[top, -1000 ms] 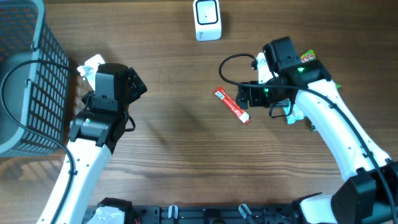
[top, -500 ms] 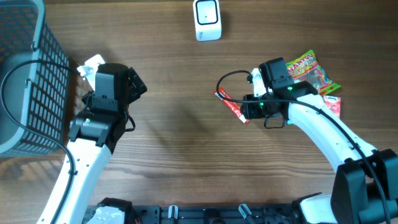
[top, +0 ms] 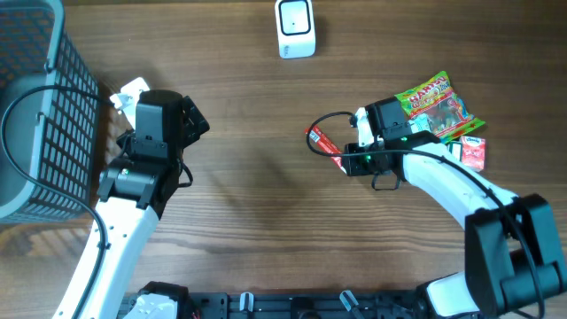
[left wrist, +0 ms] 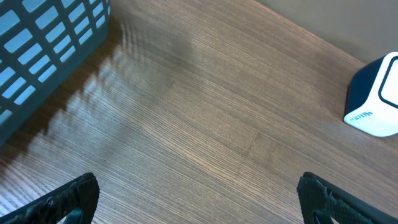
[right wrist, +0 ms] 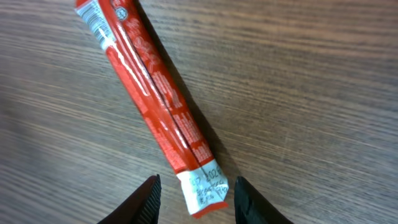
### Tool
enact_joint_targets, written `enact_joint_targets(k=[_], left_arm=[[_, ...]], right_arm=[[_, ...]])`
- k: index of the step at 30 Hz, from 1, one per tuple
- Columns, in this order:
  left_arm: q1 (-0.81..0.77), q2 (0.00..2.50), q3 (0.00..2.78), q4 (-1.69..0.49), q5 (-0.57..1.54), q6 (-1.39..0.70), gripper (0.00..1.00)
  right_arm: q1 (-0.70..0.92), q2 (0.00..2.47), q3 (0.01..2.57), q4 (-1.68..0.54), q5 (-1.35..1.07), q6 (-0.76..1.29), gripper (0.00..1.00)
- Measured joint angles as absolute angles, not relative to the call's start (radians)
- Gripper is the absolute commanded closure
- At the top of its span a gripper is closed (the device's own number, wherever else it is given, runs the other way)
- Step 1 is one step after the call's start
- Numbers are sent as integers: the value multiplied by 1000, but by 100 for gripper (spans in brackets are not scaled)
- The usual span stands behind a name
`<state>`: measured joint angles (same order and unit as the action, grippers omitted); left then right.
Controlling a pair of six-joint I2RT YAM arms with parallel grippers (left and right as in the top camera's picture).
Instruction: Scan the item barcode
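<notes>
A long red snack stick (top: 324,145) with a white printed end lies slantwise on the wooden table right of centre. My right gripper (top: 347,165) is low over its near end. In the right wrist view the stick (right wrist: 149,106) runs from the top left down to the right gripper (right wrist: 196,190). The jaws stand on either side of the white end, and a gap shows on each side. The white scanner (top: 295,28) stands at the table's far edge and also shows as a scanner (left wrist: 376,102) in the left wrist view. My left gripper (top: 190,120) hangs wide open over bare wood, and the left gripper (left wrist: 199,196) holds nothing.
A grey mesh basket (top: 35,115) fills the far left, and the basket (left wrist: 50,43) shows at the top left of the left wrist view. Colourful candy bags (top: 438,105) and a small red packet (top: 474,152) lie behind my right arm.
My right arm has moved down onto the stick's near end, uncovering the candy bags. Its jaws have narrowed around the white end. The left arm has not moved.
</notes>
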<state>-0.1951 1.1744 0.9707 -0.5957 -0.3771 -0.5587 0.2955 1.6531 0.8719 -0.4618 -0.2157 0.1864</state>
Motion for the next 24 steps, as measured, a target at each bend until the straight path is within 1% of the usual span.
enact_joint_targets(k=[7, 10, 14, 15, 17, 22, 23, 24], left_arm=[[-195, 1174, 971, -596, -377, -559, 0], [-195, 1174, 971, -596, -377, -559, 0], [-195, 1174, 971, -596, -377, -559, 0], [-195, 1174, 971, -596, -377, -559, 0], [-195, 1174, 971, -596, -377, -559, 0], [-195, 1174, 971, -596, -377, -559, 0], [-195, 1174, 971, -596, -377, -559, 0], [-195, 1174, 971, -596, -377, -559, 0]], right_arm=[[295, 1705, 872, -435, -215, 186, 63], [295, 1706, 872, -416, -215, 186, 71], [295, 1706, 872, -429, -212, 186, 77], [295, 1706, 872, -441, -212, 186, 79], [295, 1706, 870, -451, -212, 187, 81], [294, 1705, 830, -361, -208, 186, 94], [294, 1705, 829, -360, -208, 186, 96], [294, 1705, 829, -359, -208, 188, 96]])
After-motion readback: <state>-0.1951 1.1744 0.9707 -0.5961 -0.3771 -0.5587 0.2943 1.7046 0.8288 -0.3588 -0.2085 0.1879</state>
